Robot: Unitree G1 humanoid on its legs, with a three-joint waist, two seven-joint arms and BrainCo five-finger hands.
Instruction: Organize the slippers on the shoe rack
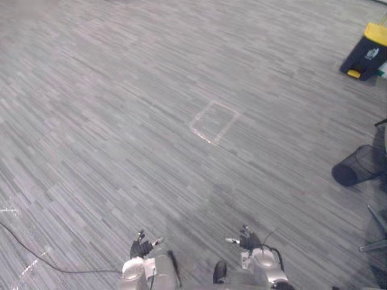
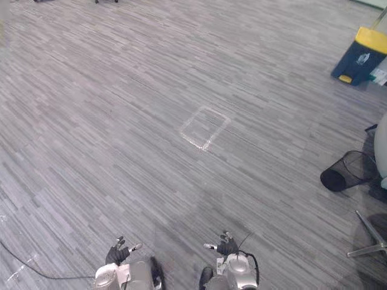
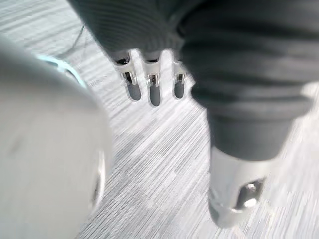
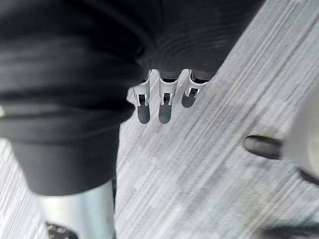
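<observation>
Left hand (image 1: 141, 246) and right hand (image 1: 248, 240) hang empty on the near side of a taped square (image 1: 213, 122) on grey carpet (image 1: 109, 121), wrist views giving straight relaxed fingers (image 3: 154, 87) close up, eye views adding an upright black mesh basket (image 2: 346, 171) and yellow-lidded bin (image 2: 361, 57) right of the square.

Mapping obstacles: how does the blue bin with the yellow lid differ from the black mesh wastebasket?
The blue bin with the yellow lid stands upright; the black mesh wastebasket stands upright too. The bin has solid walls, the wastebasket open mesh. Both sit on the grey carpet at the robot's right.
</observation>
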